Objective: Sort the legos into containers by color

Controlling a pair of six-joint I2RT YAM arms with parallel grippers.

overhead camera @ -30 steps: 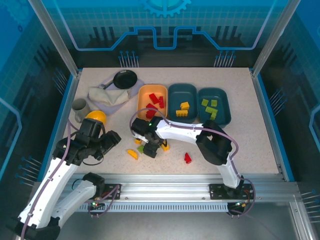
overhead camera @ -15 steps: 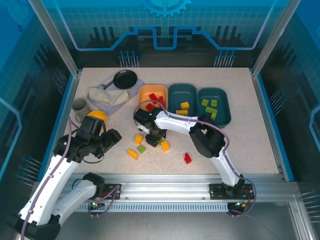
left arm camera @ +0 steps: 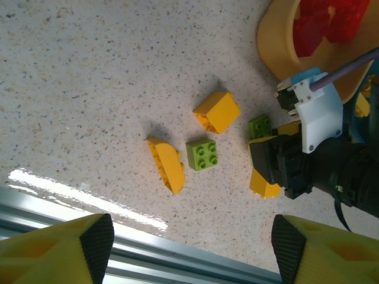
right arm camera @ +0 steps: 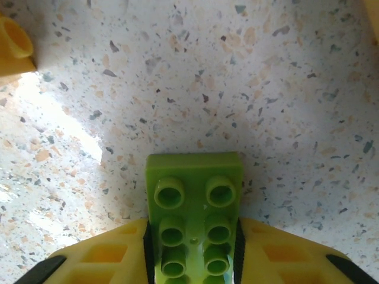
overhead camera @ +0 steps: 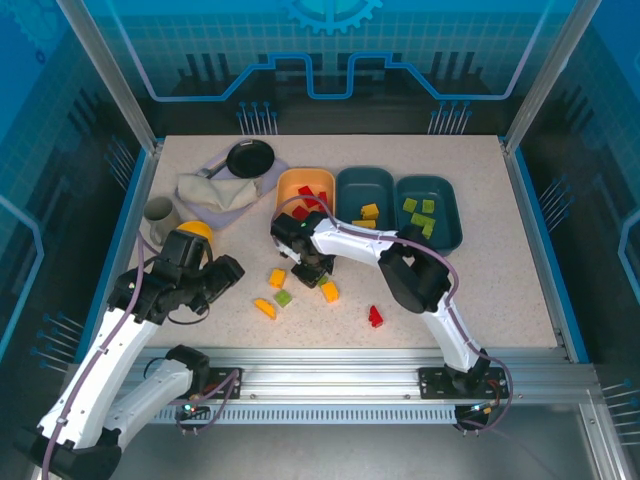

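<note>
My right gripper (overhead camera: 315, 272) is shut on a light green lego (right arm camera: 193, 207), held just above the table; its studs face the right wrist camera. That held lego (left arm camera: 259, 125) pokes out beside the black right gripper in the left wrist view. Loose on the table lie a green lego (left arm camera: 202, 154), three yellow-orange ones (left arm camera: 217, 111) (left arm camera: 166, 164) (left arm camera: 263, 184) and a red one (overhead camera: 376, 316). At the back, the orange-yellow container (overhead camera: 288, 185) holds red legos, the middle teal one (overhead camera: 365, 175) yellow, the right teal one (overhead camera: 445, 190) green. My left gripper (left arm camera: 192, 248) hangs open over the left part of the table.
A small yellow bowl (overhead camera: 193, 233) and a grey cup (overhead camera: 158, 213) stand at the left, just behind my left arm. A crumpled cloth (overhead camera: 215, 190) and a black pan (overhead camera: 250, 157) lie at the back left. The metal rail (left arm camera: 148, 260) runs along the near edge.
My right gripper has moved only a little among the loose legos and closed on the green lego. The left arm has barely shifted.
</note>
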